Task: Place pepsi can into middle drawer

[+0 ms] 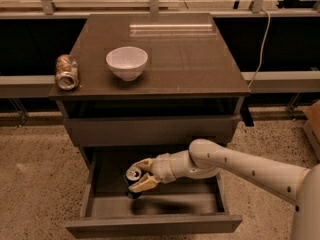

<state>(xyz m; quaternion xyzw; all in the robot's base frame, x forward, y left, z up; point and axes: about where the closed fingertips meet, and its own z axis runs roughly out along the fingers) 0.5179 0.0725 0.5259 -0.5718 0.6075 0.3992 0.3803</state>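
The pepsi can (133, 181), dark with a silver lid, is held tilted inside the open middle drawer (150, 225), just above its grey inner floor at the left. My gripper (140, 175) reaches in from the right on a white arm and is shut on the can, one finger above it and one below. The lower part of the can is dark and hard to see against the drawer's shadow.
A white bowl (127, 62) stands on the cabinet top (190, 59). A dented brownish-tan can (66, 71) lies at the top's left edge. A closed drawer front (150, 130) sits above the open one. A cable (260, 39) hangs at the right.
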